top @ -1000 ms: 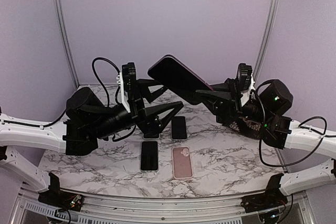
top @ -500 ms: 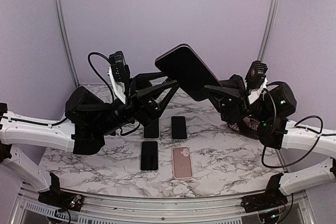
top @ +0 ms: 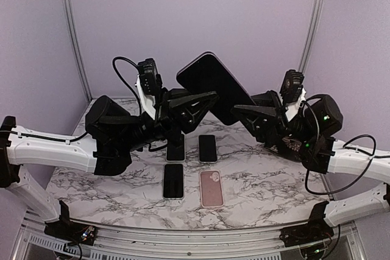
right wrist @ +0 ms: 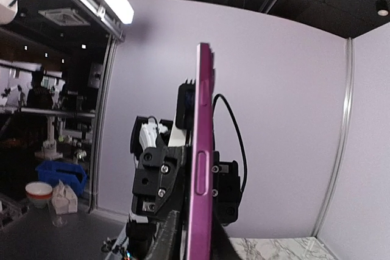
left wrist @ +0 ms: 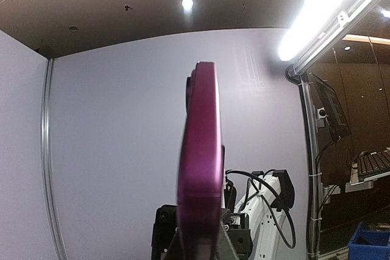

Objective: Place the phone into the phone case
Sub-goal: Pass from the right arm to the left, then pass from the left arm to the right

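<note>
A dark, flat rectangular phone with a magenta rim (top: 213, 86) hung tilted in the air, well above and behind the pink rectangular phone case (top: 211, 188) that lay flat on the white marble-patterned table (top: 274, 175). The left gripper (top: 210, 98) was clamped on the phone's end up and to the left of the case, and the right gripper (top: 239, 108) was loosening its hold on the opposite end, up and to the right of it. Each wrist view showed the magenta rim rising edge-on from between its own fingers. A white-edged phone (top: 173, 181) lay just beside the case on its left, and two dark phones (top: 208, 148) lay just behind it. From these angles it was hard to say whether the magenta rim was the phone's own frame or a cover already on it. The main risk looked to be the double hold. With both arms gripping one rigid slab by narrow edges, any move out of step would likely twist it or pull it from one pair of fingers. If one side let go while the other held only a thin margin, the phone would probably swing down and fall onto the handsets behind the case. The case itself seemed light and loose on the smooth top, so a corner-first, tilted descent could shove it aside into the white-edged phone instead of seating.
</note>
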Controlling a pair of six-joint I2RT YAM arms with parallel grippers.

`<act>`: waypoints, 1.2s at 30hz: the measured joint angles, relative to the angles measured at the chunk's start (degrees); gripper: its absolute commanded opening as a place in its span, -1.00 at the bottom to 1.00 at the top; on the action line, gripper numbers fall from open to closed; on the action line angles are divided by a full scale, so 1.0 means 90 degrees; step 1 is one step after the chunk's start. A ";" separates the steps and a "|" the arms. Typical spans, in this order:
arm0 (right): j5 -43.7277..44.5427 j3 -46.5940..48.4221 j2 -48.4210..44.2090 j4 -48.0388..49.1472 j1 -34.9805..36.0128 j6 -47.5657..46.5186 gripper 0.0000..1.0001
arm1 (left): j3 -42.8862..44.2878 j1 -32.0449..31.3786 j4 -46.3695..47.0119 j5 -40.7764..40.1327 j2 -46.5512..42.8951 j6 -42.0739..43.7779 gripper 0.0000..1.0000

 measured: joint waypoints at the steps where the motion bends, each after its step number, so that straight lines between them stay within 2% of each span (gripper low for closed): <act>1: 0.0005 0.0015 -0.0061 -0.0180 0.0002 -0.0143 0.86 | -0.0010 -0.0010 -0.0039 -0.0058 -0.0002 -0.0107 -1.00; 2: 0.0027 0.0056 -0.0148 -0.0508 -0.0005 -0.0369 0.96 | -0.0039 -0.0036 -0.0126 -0.0158 -0.0017 -0.0185 -1.00; 4: 0.0214 0.0202 -0.0367 -0.1367 -0.0019 -0.0835 0.97 | -0.0114 -0.0063 -0.0510 -0.0379 -0.0114 -0.0211 -1.00; 8: 0.0454 0.0627 -0.0811 -0.3128 -0.0189 -0.1440 0.97 | -0.0165 -0.0090 -0.2429 -0.0937 -0.0651 0.0136 -1.00; 10: 0.0449 0.0986 -0.0855 -0.3963 -0.0270 -0.1603 0.83 | -0.0165 -0.0090 -0.3298 -0.1032 -0.0930 0.0296 -1.00; 13: 0.0019 0.1530 -0.0622 -0.5042 -0.0308 -0.1848 0.36 | -0.0160 -0.0083 -0.4340 -0.0923 -0.1141 0.0423 -1.00; 14: -0.0136 0.1600 -0.0537 -0.5238 -0.0311 -0.1904 0.31 | -0.0160 -0.0083 -0.4575 -0.0865 -0.1146 0.0437 -1.00; 16: -0.0393 0.1613 -0.0384 -0.5627 -0.0311 -0.1906 0.39 | -0.0163 -0.0085 -0.5105 -0.0755 -0.1129 0.0444 -1.00; 18: -0.0527 0.1545 -0.0313 -0.5892 -0.0311 -0.1899 0.43 | -0.0175 -0.0092 -0.5510 -0.0680 -0.1112 0.0452 -1.00; 24: -0.0731 0.1457 -0.0189 -0.6297 -0.0306 -0.1875 0.26 | -0.0175 -0.0114 -0.6079 -0.0653 -0.1039 0.0544 -1.00; 27: -0.0794 0.1307 -0.0102 -0.6314 -0.0299 -0.1838 -0.10 | -0.0168 -0.0117 -0.6118 -0.0605 -0.0996 0.0583 -1.00; 29: -0.0867 0.1195 -0.0027 -0.6305 -0.0296 -0.1797 -0.13 | -0.0168 -0.0117 -0.6120 -0.0537 -0.0952 0.0590 -1.00; 32: -0.0979 0.1020 0.0092 -0.6292 -0.0294 -0.1785 -0.29 | -0.0168 -0.0119 -0.6118 -0.0442 -0.0884 0.0600 -1.00; 36: -0.1081 0.0867 0.0185 -0.6241 -0.0294 -0.1795 -0.82 | -0.0168 -0.0119 -0.6091 -0.0350 -0.0840 0.0644 -1.00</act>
